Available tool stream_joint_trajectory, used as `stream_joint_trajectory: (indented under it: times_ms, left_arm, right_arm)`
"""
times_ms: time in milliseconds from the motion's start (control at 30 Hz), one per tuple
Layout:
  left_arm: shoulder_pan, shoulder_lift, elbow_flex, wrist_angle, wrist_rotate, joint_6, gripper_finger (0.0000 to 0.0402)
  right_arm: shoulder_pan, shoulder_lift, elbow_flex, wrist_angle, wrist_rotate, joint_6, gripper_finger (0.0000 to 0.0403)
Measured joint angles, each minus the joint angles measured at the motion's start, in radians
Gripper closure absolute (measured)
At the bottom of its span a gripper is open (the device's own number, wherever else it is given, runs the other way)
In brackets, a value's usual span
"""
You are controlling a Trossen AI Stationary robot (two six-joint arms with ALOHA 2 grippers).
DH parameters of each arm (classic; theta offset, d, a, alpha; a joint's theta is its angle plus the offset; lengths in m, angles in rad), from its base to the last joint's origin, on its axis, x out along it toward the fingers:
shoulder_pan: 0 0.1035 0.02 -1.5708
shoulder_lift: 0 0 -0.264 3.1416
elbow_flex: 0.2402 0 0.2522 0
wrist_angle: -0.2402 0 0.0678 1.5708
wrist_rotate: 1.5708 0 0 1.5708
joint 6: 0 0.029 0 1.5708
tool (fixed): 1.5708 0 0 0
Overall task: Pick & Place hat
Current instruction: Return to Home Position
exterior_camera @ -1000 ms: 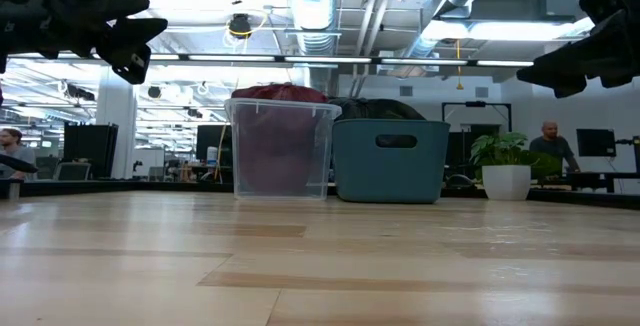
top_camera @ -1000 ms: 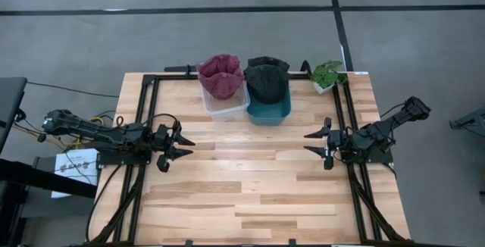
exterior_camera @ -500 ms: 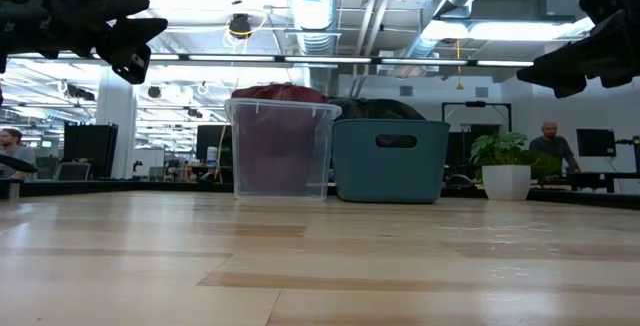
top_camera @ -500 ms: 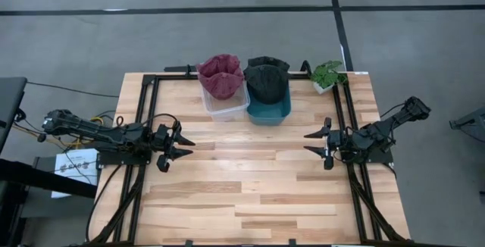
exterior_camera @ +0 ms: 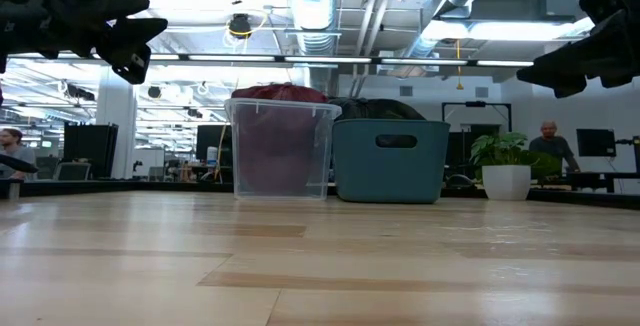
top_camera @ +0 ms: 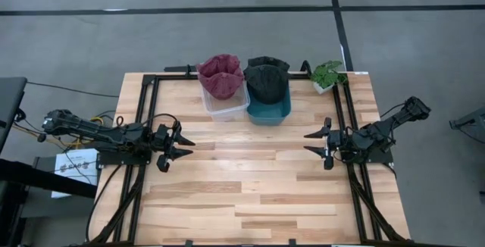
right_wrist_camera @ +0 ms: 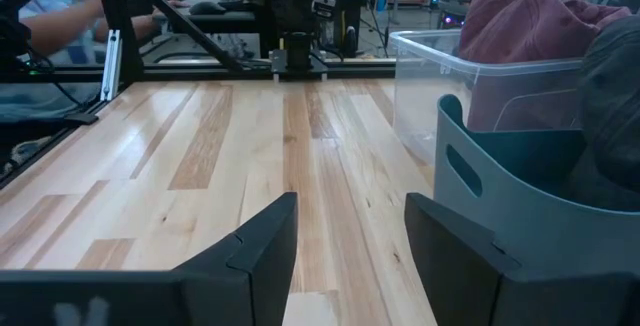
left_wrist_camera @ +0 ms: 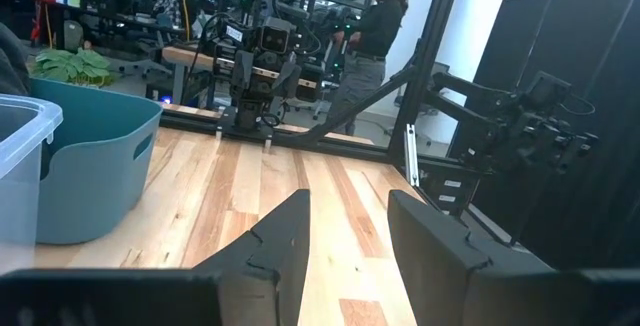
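Note:
A maroon hat (top_camera: 220,75) lies in a clear plastic bin (top_camera: 225,107) at the table's far middle; it also shows in the right wrist view (right_wrist_camera: 530,26). A dark grey hat (top_camera: 267,79) lies in a teal bin (top_camera: 270,110) beside it. My left gripper (top_camera: 184,147) is open and empty over the table's left side. My right gripper (top_camera: 311,142) is open and empty over the right side. Both point toward the table's middle, well clear of the bins.
A small potted plant (top_camera: 328,75) stands at the far right corner. A black frame (top_camera: 144,118) runs along the table's left, right and far edges. Bare wood (top_camera: 242,179) lies between the grippers and toward the near edge. People show in the room behind.

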State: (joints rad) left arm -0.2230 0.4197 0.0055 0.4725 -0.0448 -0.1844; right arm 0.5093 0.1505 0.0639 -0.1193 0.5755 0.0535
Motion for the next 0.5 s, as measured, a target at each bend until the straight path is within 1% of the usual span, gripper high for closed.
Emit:
stream_joint_trajectory:
  times_ms: [500]
  left_arm:
    - [0.0, 0.0, 0.0, 0.0, 0.0, 0.0, 0.0266]
  right_arm:
    - [0.0, 0.0, 0.0, 0.0, 0.0, 0.0, 0.0224]
